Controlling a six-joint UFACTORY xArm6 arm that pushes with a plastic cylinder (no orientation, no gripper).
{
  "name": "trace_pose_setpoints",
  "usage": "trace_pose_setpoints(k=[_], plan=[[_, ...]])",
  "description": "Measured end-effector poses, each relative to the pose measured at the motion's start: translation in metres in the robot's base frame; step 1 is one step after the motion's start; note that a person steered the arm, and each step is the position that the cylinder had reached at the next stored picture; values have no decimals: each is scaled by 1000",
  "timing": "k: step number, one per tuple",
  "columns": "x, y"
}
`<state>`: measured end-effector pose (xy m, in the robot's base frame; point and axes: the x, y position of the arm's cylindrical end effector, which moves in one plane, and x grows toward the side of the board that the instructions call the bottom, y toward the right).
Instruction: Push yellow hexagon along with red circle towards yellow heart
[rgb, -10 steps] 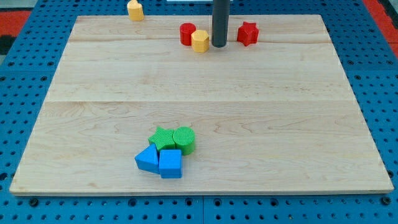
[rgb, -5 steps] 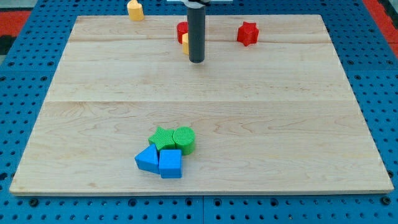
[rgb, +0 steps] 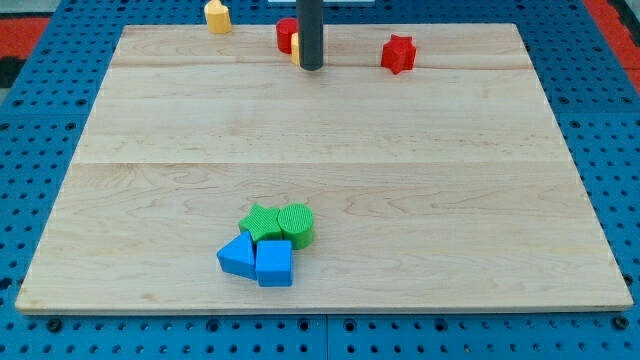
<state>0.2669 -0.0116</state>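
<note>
The yellow heart (rgb: 217, 16) sits at the board's top edge, left of centre. The red circle (rgb: 286, 34) lies to its right near the top edge. The yellow hexagon (rgb: 296, 47) is mostly hidden behind my rod, touching the red circle's lower right side. My tip (rgb: 311, 67) rests on the board just below and right of the yellow hexagon, against it or very close.
A red star (rgb: 398, 53) lies right of my rod near the top. A cluster sits at the lower middle: green star (rgb: 259, 222), green circle (rgb: 296, 223), blue triangle (rgb: 238, 255), blue cube (rgb: 274, 263). The wooden board (rgb: 460, 200) is framed by blue pegboard.
My tip moved from right of the yellow hexagon round to below it, then up. The yellow hexagon and red circle shifted up and left, towards the yellow heart.
</note>
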Motion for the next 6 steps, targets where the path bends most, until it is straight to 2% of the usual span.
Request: trace_pose_setpoints(k=[4, 6], plan=[[-53, 16], [-58, -3]])
